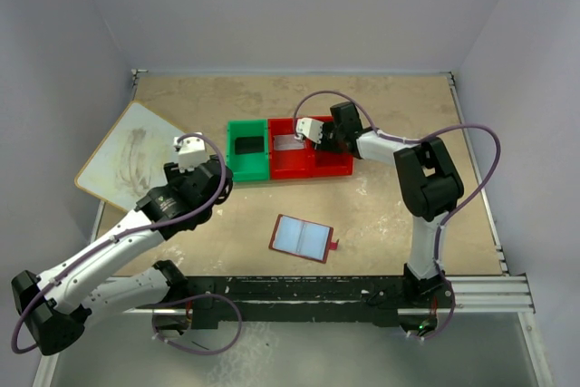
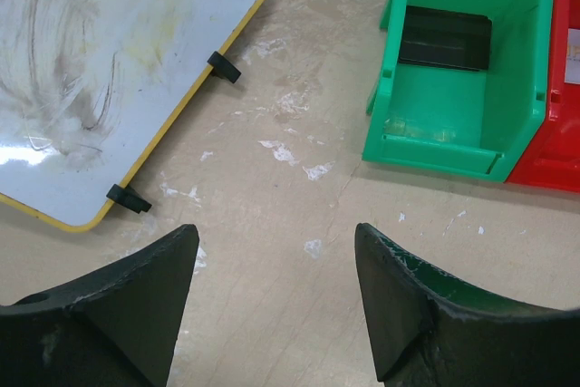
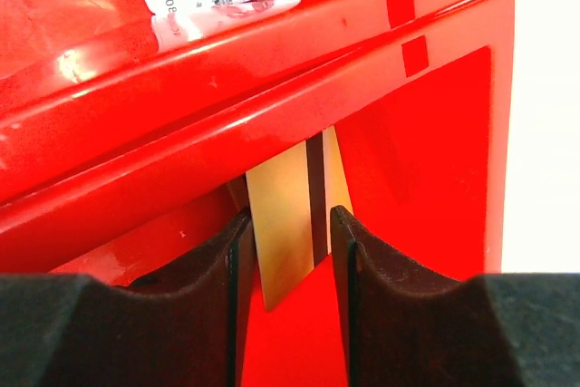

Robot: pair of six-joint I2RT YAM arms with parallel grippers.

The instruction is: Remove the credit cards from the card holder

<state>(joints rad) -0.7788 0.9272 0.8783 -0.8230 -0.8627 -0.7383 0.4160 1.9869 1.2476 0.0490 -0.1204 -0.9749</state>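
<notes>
A white board lies at nine o'clock of the green bin, and the left gripper hangs open over the table between them. That bin holds the black card, and the red bin beside it holds a silver card. In the second red bin at three o'clock, the gold card leans between the parted, slack jaws of the right gripper. The card holder lies open at six o'clock of the bins.
</notes>
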